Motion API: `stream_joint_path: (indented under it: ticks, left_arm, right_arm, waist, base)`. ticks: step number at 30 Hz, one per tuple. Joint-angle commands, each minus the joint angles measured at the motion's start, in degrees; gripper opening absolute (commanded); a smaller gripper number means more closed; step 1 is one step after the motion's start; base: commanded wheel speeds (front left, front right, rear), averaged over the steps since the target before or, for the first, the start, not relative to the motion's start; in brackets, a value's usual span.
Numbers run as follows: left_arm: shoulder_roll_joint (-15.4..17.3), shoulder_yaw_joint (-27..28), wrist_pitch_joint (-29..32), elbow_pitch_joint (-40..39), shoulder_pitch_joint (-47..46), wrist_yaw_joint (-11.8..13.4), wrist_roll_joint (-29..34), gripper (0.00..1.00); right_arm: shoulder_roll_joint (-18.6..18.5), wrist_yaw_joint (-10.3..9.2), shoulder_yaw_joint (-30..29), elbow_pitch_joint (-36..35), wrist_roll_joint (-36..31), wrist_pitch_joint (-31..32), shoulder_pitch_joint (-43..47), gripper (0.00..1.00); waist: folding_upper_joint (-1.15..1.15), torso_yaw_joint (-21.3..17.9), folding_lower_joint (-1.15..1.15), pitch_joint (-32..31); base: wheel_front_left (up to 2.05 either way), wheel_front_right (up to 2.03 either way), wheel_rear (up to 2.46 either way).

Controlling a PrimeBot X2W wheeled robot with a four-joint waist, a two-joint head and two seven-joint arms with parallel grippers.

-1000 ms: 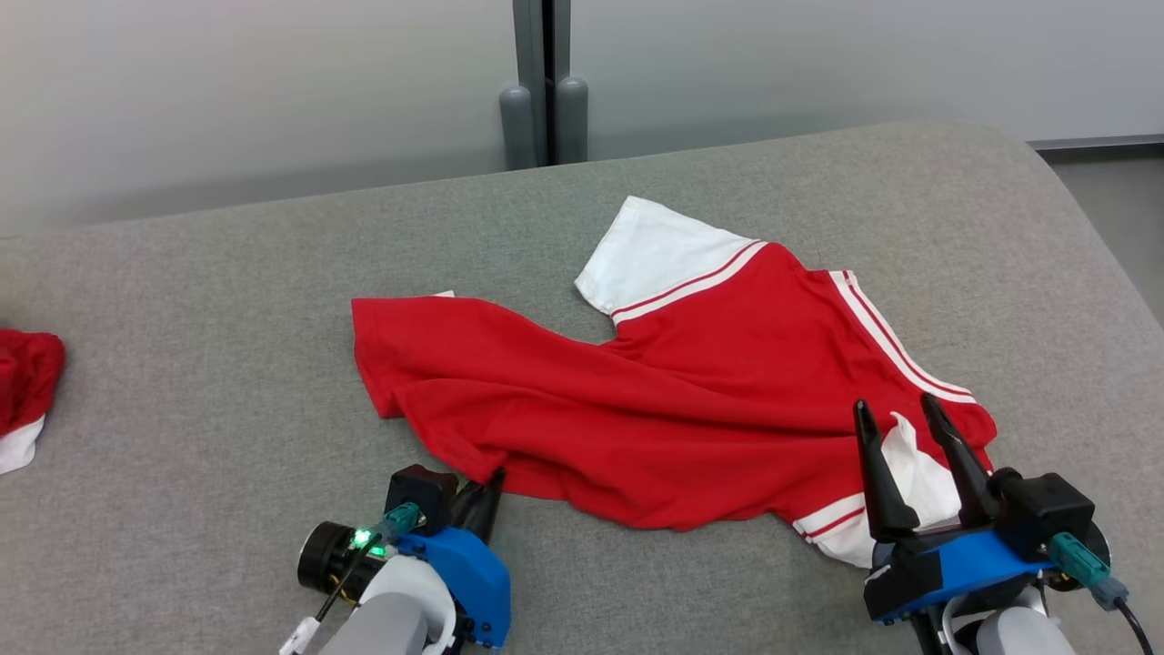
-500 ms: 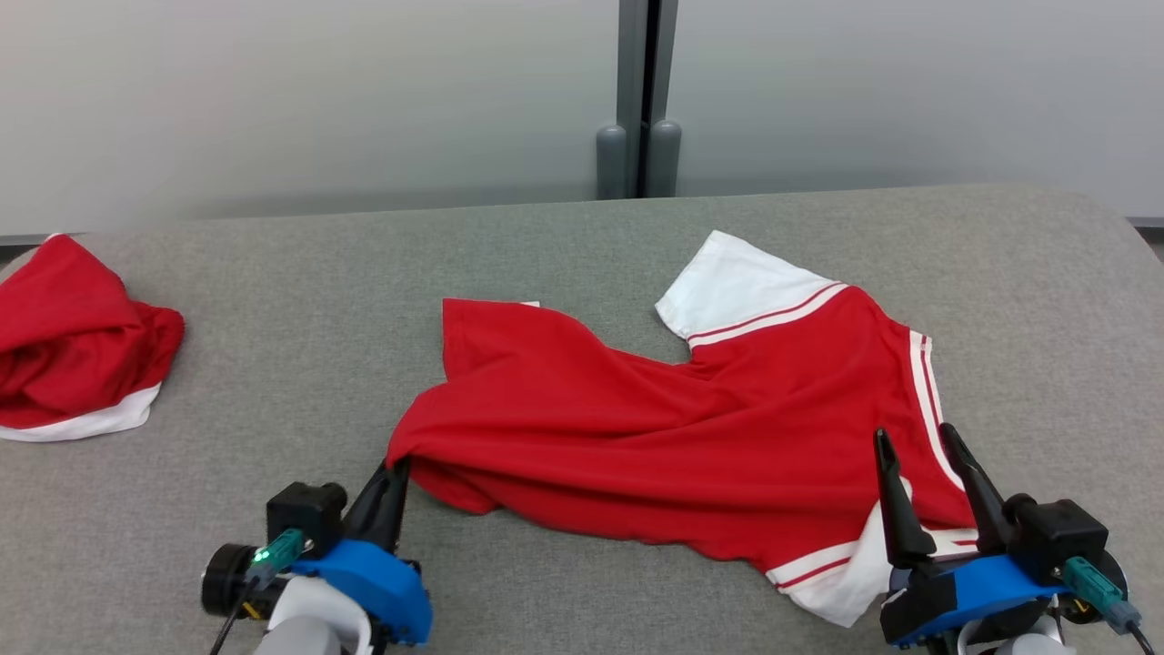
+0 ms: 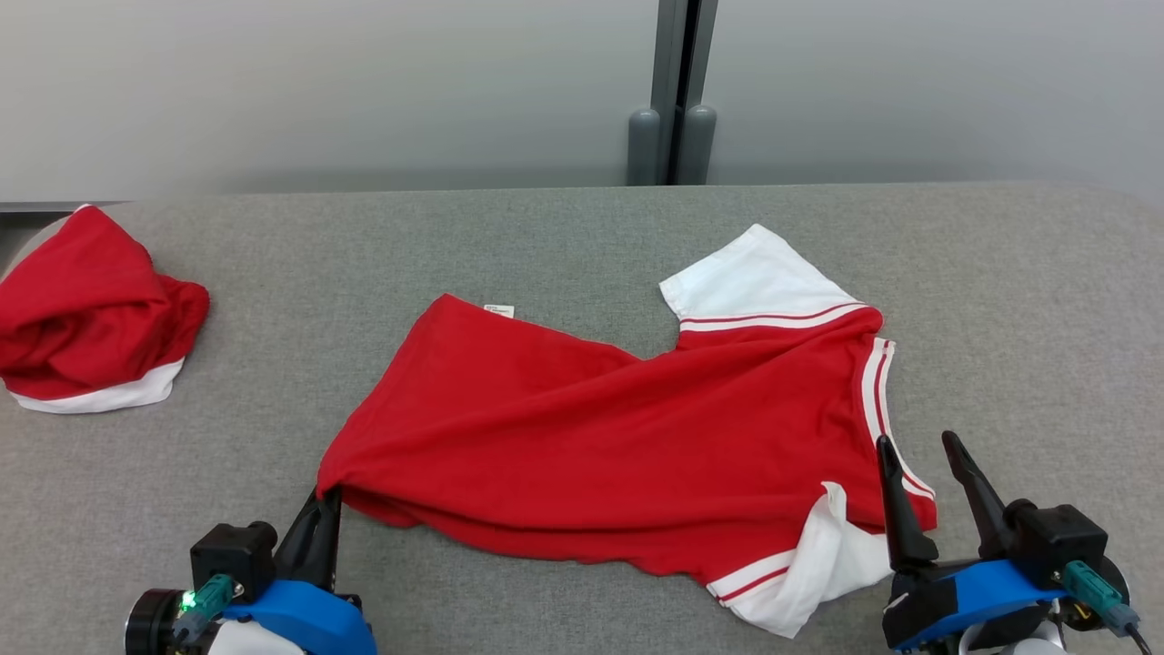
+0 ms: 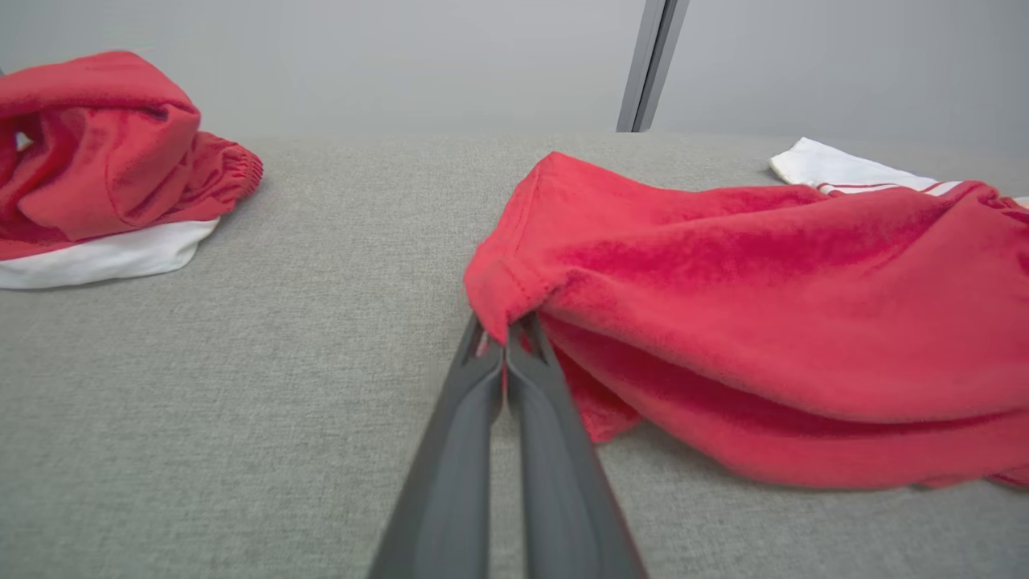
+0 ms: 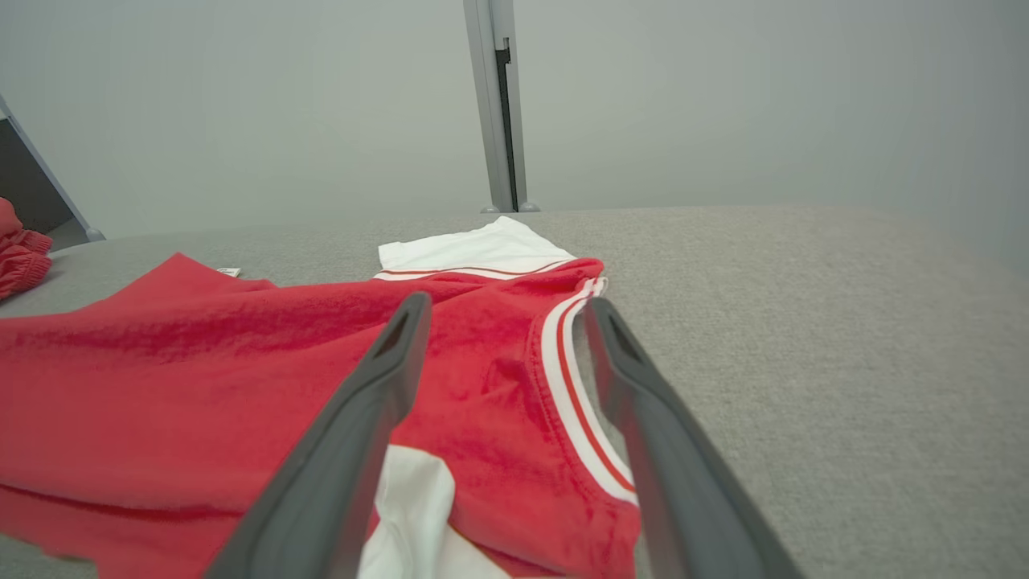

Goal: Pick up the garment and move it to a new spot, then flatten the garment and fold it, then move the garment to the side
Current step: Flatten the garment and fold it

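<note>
A red garment [image 3: 600, 437] with white sleeves and striped trim lies spread and wrinkled across the grey padded table [image 3: 546, 236]. My left gripper [image 3: 327, 496] is shut on the garment's near left corner, and the left wrist view shows that corner [image 4: 502, 301] pinched between the closed tips of my left gripper [image 4: 506, 330]. My right gripper [image 3: 917, 443] stands open at the lower right, its fingers straddling the striped collar edge [image 5: 563, 362] without closing on it; in the right wrist view the right gripper [image 5: 502, 310] hovers just above the cloth.
A second red and white garment [image 3: 86, 314] lies bunched at the table's far left, also in the left wrist view as a heap [image 4: 104, 161]. A grey wall with a vertical post [image 3: 677, 91] stands behind the table. The table's right side [image 5: 844, 322] is bare.
My left gripper closed on the garment's corner and pulled it left and toward me, stretching the cloth. The head camera turned, bringing the bunched garment into view. The right gripper stayed open.
</note>
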Motion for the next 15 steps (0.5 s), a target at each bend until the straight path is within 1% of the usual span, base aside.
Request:
stream_joint_path:
  ticks: [1, 7, 11, 15]
  left_arm:
    - [0.2, 0.2, 0.2, -0.8, -0.3, 0.2, -0.1, 0.00]
    - [-0.3, -0.5, 0.4, -1.0, -3.1, 0.0, 0.2, 0.00]
    - [0.0, -0.7, -0.1, 2.8, -6.3, -0.7, 0.8, 0.00]
    - [0.2, 0.0, -1.6, 9.3, -10.6, -1.7, 0.6, 0.00]
  right_arm:
    - [-0.1, 0.03, 0.1, 0.2, -0.1, -0.2, -0.5, 1.00]
    - [-0.5, 0.02, -0.1, 0.5, -0.5, -0.2, -1.5, 1.00]
    - [-0.6, 0.03, -0.2, 1.0, -0.6, -0.2, -1.9, 1.00]
    - [-0.8, 0.03, -0.2, 1.6, -0.8, -0.2, -2.3, 1.00]
  waist:
    - [0.00, -0.4, 0.00, 0.1]
    - [0.00, -2.5, 0.00, 0.9]
    - [0.00, -4.1, 0.00, 1.6]
    - [0.00, -5.2, 0.00, 2.4]
  base:
    - [0.00, 0.00, 0.00]
    - [0.00, 0.00, 0.00]
    - [0.00, 0.00, 0.00]
    - [0.00, 0.00, 0.00]
